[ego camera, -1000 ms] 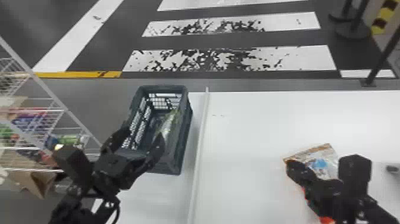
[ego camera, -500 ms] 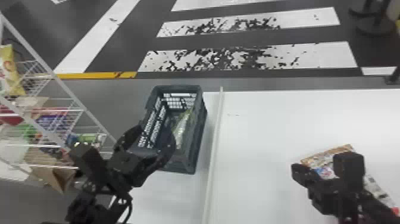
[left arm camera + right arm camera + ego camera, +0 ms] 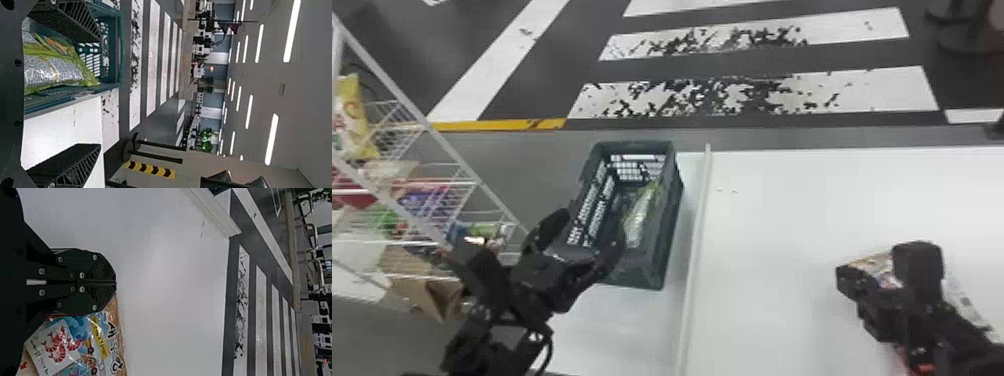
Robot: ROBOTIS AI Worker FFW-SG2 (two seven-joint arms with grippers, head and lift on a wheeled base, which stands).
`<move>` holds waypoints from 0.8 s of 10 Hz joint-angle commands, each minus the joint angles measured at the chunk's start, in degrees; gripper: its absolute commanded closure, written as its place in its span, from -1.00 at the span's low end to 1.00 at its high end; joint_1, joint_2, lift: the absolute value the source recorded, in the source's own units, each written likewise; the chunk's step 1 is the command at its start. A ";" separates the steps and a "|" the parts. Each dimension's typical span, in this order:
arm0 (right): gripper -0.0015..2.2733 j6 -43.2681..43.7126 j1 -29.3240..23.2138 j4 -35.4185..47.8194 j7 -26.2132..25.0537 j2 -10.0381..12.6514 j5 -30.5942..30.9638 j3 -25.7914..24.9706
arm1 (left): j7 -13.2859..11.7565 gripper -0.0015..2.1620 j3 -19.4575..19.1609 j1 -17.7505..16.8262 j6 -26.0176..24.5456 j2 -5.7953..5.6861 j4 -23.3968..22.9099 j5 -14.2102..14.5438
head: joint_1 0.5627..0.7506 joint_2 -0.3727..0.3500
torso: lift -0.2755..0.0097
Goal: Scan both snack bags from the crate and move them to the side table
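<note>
My left gripper (image 3: 594, 232) stands open at the near end of the dark green crate (image 3: 677, 200). Inside the crate a green and silver snack bag (image 3: 639, 215) leans along the right wall. In the left wrist view the fingers of my left gripper (image 3: 96, 94) are wide apart, with the bag (image 3: 51, 70) near one of them. Over the white table on the right is my right gripper (image 3: 852, 277), holding an orange and blue snack bag (image 3: 874, 265). The right wrist view has my right gripper (image 3: 116, 282) shut on the edge of the shrimp-printed bag (image 3: 84, 340).
A wire shelf (image 3: 442, 175) with assorted packages rises at the left. Along the white table (image 3: 782, 225), a raised pale strip (image 3: 697, 250) runs just right of the crate. A brown paper bag (image 3: 419, 290) is low on the shelf.
The head view has shifted, so the scene sits farther right. My right gripper now covers more of the orange and blue bag. The left gripper stays open by the crate.
</note>
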State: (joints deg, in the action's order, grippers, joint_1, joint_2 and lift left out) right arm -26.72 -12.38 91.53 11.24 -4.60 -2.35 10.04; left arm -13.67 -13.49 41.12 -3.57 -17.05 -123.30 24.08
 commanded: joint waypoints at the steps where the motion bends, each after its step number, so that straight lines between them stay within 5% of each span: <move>1: 0.98 0.03 0.95 -0.73 -0.60 0.03 -0.29 -0.55 | -0.04 -0.97 -0.05 0.02 0.10 0.09 0.08 0.00 | 0.41 0.73 | 0.73; 8: 0.98 -0.14 3.41 -2.84 -1.75 -0.06 -1.69 -4.77 | -0.31 -0.97 -0.31 0.54 0.80 0.09 -0.01 0.00 | 0.41 0.56 | 0.73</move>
State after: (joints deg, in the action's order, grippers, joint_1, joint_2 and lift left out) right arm -26.74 -8.99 88.83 9.63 -4.66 -4.01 5.70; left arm -13.97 -13.80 41.67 -2.77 -16.98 -123.29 24.08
